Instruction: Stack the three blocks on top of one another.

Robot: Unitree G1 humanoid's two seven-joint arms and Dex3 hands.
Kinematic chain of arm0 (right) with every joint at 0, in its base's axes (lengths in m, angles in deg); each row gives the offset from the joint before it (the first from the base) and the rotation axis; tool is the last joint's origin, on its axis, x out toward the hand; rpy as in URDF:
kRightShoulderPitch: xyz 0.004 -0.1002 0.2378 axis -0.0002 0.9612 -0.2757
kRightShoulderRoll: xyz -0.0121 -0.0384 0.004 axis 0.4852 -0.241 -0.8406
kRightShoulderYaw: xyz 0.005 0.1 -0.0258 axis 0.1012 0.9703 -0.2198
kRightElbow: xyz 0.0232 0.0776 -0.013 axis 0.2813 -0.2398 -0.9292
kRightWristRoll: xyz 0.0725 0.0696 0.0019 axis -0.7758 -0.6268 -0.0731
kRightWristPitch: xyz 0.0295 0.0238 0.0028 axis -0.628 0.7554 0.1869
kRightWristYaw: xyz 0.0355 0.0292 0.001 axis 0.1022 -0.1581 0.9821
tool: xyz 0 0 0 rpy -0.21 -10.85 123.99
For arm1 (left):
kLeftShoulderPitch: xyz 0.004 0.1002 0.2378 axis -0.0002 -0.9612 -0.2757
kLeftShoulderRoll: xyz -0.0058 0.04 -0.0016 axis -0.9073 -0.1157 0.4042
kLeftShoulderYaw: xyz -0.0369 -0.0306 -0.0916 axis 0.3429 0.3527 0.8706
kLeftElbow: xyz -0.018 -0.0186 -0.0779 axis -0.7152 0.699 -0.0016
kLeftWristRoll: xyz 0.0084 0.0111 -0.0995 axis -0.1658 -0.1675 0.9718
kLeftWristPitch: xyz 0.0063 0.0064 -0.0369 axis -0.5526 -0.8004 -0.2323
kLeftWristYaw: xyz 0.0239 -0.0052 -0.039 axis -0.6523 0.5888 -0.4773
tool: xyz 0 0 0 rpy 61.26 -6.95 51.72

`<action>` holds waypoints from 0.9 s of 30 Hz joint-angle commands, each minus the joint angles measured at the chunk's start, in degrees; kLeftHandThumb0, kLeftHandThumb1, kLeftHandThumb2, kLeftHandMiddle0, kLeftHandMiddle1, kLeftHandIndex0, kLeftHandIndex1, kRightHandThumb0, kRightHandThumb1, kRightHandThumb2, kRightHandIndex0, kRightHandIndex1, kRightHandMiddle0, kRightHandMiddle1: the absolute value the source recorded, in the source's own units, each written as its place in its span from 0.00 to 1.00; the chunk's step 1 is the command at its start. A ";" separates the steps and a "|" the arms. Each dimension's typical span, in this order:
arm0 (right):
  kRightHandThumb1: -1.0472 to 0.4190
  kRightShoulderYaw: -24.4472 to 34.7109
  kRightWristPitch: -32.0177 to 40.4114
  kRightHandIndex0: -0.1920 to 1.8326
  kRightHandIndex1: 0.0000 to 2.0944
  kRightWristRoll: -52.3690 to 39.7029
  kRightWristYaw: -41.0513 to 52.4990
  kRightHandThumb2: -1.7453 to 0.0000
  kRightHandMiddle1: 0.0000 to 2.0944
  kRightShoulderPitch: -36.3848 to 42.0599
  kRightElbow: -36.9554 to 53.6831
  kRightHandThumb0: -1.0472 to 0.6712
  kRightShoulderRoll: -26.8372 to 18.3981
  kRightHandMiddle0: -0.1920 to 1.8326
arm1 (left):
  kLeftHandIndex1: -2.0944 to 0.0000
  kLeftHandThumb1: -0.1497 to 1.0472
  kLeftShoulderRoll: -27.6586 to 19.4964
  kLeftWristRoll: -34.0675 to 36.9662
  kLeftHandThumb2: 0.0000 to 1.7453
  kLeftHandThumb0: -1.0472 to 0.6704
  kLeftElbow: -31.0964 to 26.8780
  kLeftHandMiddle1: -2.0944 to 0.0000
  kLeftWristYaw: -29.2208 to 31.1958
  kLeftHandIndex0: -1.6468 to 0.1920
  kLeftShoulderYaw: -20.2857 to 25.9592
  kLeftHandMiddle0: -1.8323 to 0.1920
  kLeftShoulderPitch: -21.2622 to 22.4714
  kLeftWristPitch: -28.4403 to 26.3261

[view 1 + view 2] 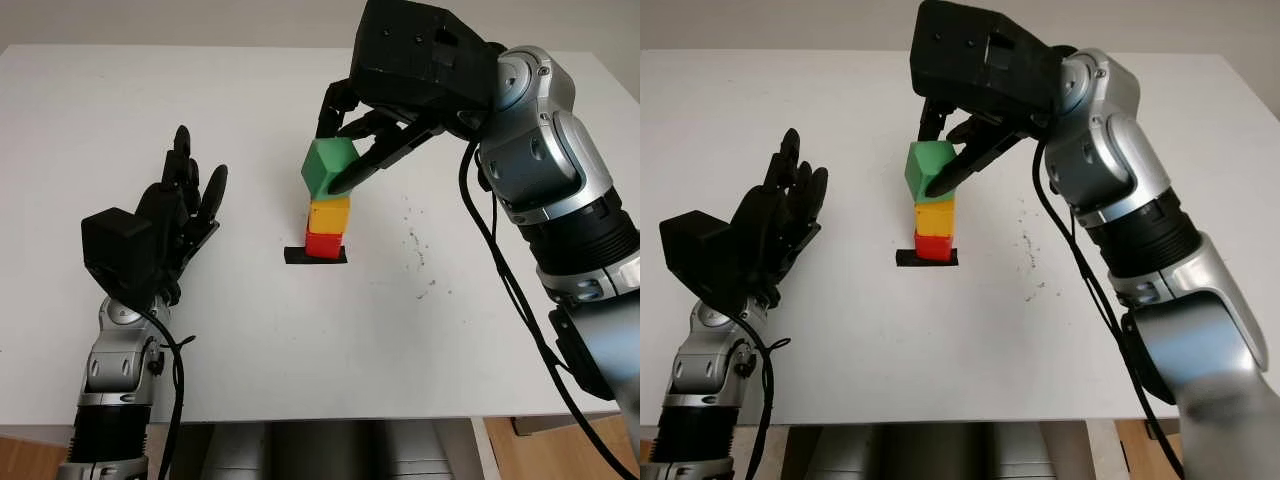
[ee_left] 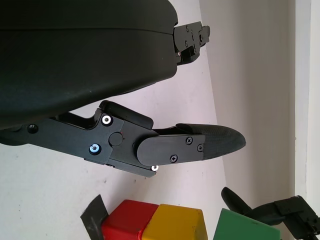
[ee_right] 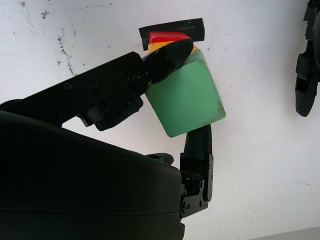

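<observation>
Right up front, the right hand [image 3: 172, 107] is pinching the green cube-shaped block [image 1: 330, 166] with its fingers [image 3: 165, 57] closed on opposite faces, and it's holding that block tilted, one corner dipping toward the yellow cube-shaped block [image 1: 330, 214] that's already sitting on the red cube-shaped block [image 1: 323, 243], which is sitting on a black tape patch [image 1: 295, 256] in the middle of the white desk [image 1: 250, 330]. I can't quite tell if green is touching yellow yet or just hovering over it. My take on doing this bit well: it's needing to level the green one out first so its bottom face is lying square over the yellow top, then ease it straight down and only let go once it's sitting flat, since that two-block stack is looking narrow and probably easy to nudge over. Room-wise it's looking fine, bare desk all around the stack and the desk edges well away. Off to the side, the left hand [image 1: 180, 215] is hanging open above the desk, well apart from the stack.
</observation>
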 commanded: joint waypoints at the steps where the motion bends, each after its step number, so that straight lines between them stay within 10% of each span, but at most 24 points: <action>1: 0.00 -0.04 0.47 0.24 0.02 0.41 -0.57 0.96 0.86 -0.28 0.87 0.40 -0.41 0.14 | 0.98 1.00 0.40 0.32 0.26 0.22 0.03 0.98 0.05 0.99 -0.21 1.00 -0.07 0.43; 27: 0.00 -1.60 -0.64 0.27 0.03 0.82 -0.39 0.97 0.83 0.33 1.01 0.41 -0.96 0.15 | 0.98 1.00 0.54 0.13 0.26 0.21 -0.93 0.98 -0.10 1.00 -0.10 1.00 -0.94 -0.23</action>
